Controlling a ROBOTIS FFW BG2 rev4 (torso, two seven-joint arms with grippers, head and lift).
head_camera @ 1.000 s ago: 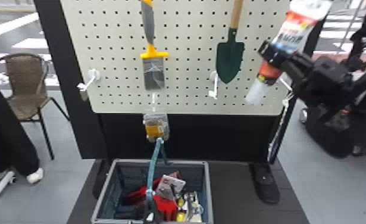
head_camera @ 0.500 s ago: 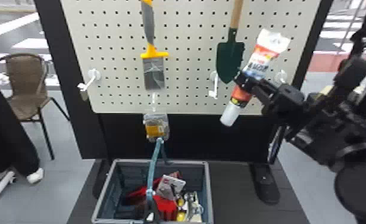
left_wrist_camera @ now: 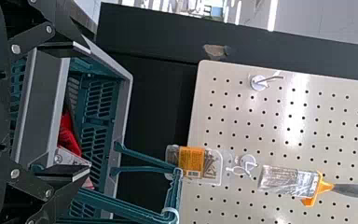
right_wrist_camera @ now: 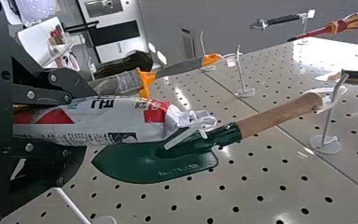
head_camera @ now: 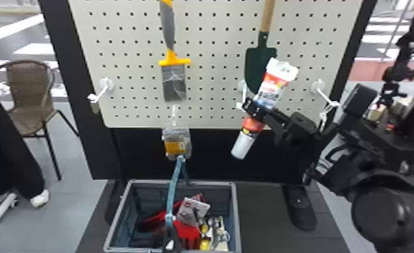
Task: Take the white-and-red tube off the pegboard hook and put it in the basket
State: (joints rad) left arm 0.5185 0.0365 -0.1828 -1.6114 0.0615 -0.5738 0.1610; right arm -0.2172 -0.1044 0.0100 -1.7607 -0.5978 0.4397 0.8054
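Clamping tube [head_camera: 271,91], right gripper [head_camera: 257,110] holds long axis 1-to-7 o'clock in head view, cap [head_camera: 243,145] at 7; left gripper [left_wrist_camera: 85,109] wide.

Dark platform [head_camera: 263,215] seemingly carries the basket [head_camera: 235,208].

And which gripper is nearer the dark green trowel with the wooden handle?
Right. The right gripper holds the white-and-red tube close to the trowel. The left gripper is open before the grey plastic basket, farther off.
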